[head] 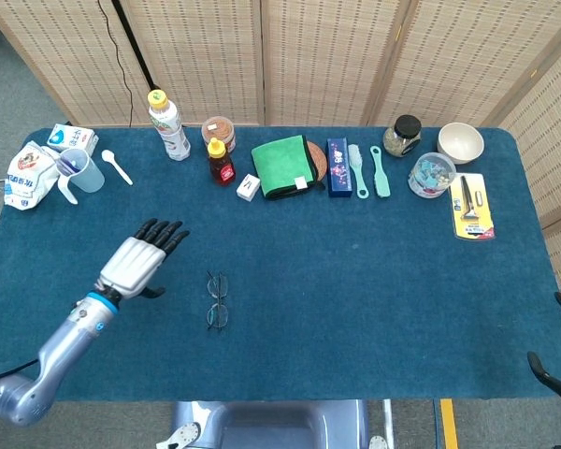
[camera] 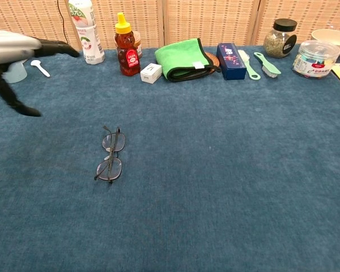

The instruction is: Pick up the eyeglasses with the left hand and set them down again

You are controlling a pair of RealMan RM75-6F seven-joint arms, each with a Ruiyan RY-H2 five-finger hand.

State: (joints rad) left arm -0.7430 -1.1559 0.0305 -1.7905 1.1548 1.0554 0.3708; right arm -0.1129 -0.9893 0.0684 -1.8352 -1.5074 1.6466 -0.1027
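The thin-framed eyeglasses (head: 216,301) lie folded flat on the blue table cloth (head: 374,281), left of the middle; the chest view shows the eyeglasses (camera: 111,154) alone with nothing touching them. My left hand (head: 140,262) hovers a hand's width to their left, fingers spread and holding nothing. In the chest view the left hand (camera: 17,51) shows only at the top left edge, thumb hanging down. Only dark parts of my right hand (head: 559,360) peek in at the lower right corner, off the table.
Along the far edge stand a drink bottle (head: 168,124), a honey bottle (head: 221,161), a green cloth (head: 282,166), a blue box (head: 338,166), brushes (head: 369,170), jars and a bowl (head: 460,142). A cup (head: 79,170) and a spoon (head: 118,166) sit far left.
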